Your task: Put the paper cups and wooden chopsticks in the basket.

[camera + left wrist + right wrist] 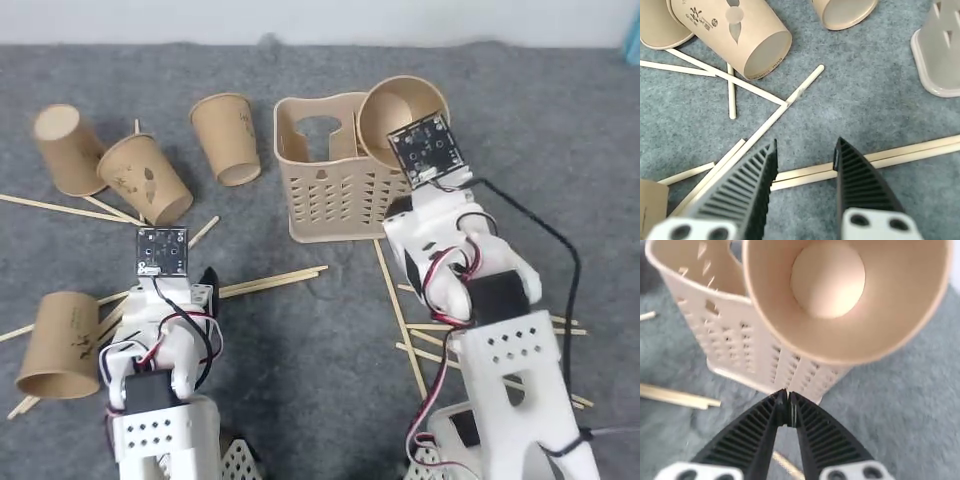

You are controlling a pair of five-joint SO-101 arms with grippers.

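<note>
The beige slotted basket (325, 180) stands at the table's middle back. One paper cup (400, 112) leans in its right compartment, mouth toward my right wrist camera. My right gripper (788, 401) is shut on nothing, just in front of the basket wall (740, 345) and below that cup (840, 300). Three cups (147, 178) (65, 150) (225, 137) lie at the back left and another cup (60, 343) at the front left. My left gripper (806, 145) is open over a pair of wooden chopsticks (890, 155) lying flat on the carpet.
Several loose chopsticks lie crossed beside the left cups (730, 82) and beside the right arm (400, 310). The grey carpet (300, 380) between the two arms has a pair of chopsticks on it. The basket's left compartment (315, 130) holds nothing.
</note>
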